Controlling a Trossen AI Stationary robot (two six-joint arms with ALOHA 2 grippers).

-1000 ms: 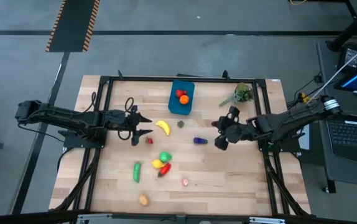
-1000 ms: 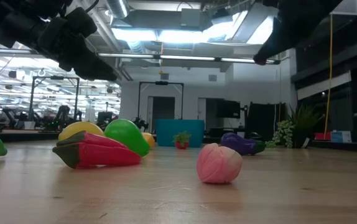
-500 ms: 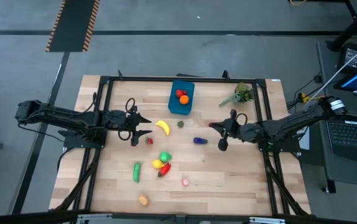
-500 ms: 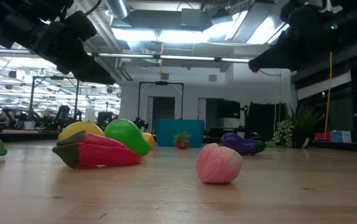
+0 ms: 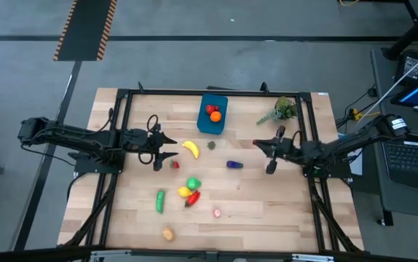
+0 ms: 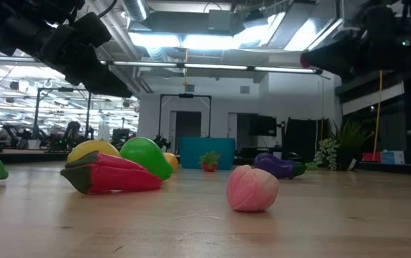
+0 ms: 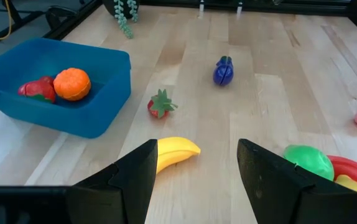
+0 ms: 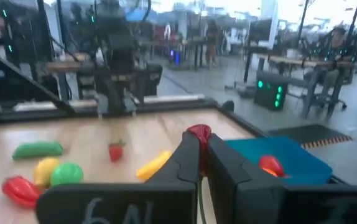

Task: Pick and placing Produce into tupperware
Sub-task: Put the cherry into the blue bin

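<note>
The tub (image 5: 213,114) sits at the far middle of the table (image 5: 282,218), and an orange (image 5: 215,116) and a red piece (image 5: 210,109) already lie inside it, side by side. Just nearer than the tub lies the banana (image 5: 190,149), with a small green-topped piece (image 5: 212,145) beside it and a strawberry (image 5: 175,164) toward my left side. The eggplant (image 5: 234,165) lies alone toward the right.

Nearer still is a cluster: a green fruit (image 5: 193,183), a yellow one (image 5: 184,191) and a red pepper (image 5: 193,198), all close together, with the cucumber (image 5: 159,201) just to their left. A pink piece (image 5: 217,213) and an orange-brown one (image 5: 167,233) lie apart near the front edge.

My left pincer (image 5: 164,146) hovers beside the banana, fingers (image 7: 132,180) spread with nothing between them; the banana's end shows in the gap.

My right pincer (image 5: 263,154) hangs above the table right of the eggplant, fingers (image 8: 188,155) pressed together, with a small red thing (image 8: 198,132) at their tips; I cannot tell whether it is pinched. The leafy sprig (image 5: 280,110) lies at the far right.
</note>
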